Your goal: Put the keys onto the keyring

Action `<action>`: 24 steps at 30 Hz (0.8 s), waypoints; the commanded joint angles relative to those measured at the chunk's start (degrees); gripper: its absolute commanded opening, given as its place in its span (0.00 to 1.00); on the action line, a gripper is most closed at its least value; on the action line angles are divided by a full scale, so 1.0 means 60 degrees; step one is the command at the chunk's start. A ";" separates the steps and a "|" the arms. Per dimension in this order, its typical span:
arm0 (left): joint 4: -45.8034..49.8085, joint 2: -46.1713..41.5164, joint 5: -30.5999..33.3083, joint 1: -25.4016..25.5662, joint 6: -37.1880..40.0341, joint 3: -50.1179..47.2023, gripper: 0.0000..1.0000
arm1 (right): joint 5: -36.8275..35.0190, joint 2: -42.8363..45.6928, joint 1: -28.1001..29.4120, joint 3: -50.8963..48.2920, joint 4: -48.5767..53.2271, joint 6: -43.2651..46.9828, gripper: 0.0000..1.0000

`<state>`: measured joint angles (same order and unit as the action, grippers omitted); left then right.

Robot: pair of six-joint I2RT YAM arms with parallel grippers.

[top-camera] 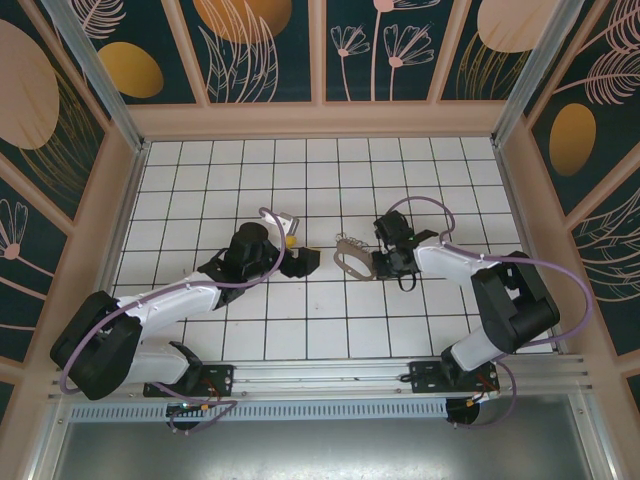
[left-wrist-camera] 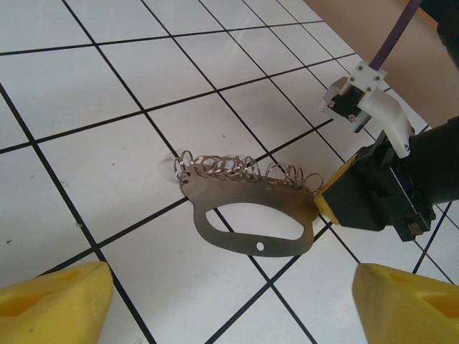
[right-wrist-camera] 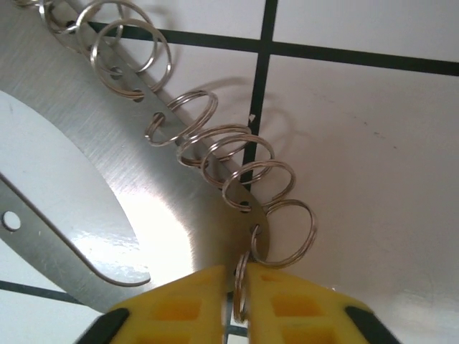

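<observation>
The keyring [left-wrist-camera: 244,192] is placed near the middle of the white tiled table [top-camera: 300,170], between the two grippers. From the left wrist it is seen as a flat silvery half-oval plate with one long curved slot and one small round hole; a row of split rings [left-wrist-camera: 237,168] is threaded through holes along its upper edge. The plate's right end is clenched by the right gripper [right-wrist-camera: 240,304]; in the right wrist view the yellow pads [right-wrist-camera: 287,304] are pressed almost together on the plate's edge, with one thin ring pinched between them. Whether the plate lies flat on the tiles or is lifted slightly cannot be told. The left gripper [top-camera: 295,252] is released; its yellow fingertips [left-wrist-camera: 54,301] are spread wide at the bottom corners of the left wrist view, well apart from the plate, with nothing held between them. It is aimed at the keyring from the left, near but not touching. A purple cable [left-wrist-camera: 398,29] is looped above the right arm's black body. The table is enclosed by dark panels [top-camera: 260,40] printed with leaf and flower shapes.
</observation>
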<state>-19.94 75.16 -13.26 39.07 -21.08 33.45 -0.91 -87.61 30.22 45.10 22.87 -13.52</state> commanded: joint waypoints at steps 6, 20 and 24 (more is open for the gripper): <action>-0.0153 -0.0135 -0.0106 0.0055 0.0067 0.0250 0.81 | -0.0523 0.0488 0.0507 0.0303 0.0501 0.0084 0.00; 0.0646 -0.1018 -0.0264 0.0062 0.0318 0.0504 0.69 | -0.0721 0.2812 0.2647 -0.0273 -0.1366 0.1842 0.00; 0.1270 -0.1778 -0.0306 0.0066 0.0349 0.0681 0.62 | 0.0225 0.3784 0.3097 -0.0890 -0.2846 0.2587 0.00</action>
<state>-15.25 67.55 -13.76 39.07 -20.10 35.05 -2.85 -67.92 47.57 42.39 14.06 -3.20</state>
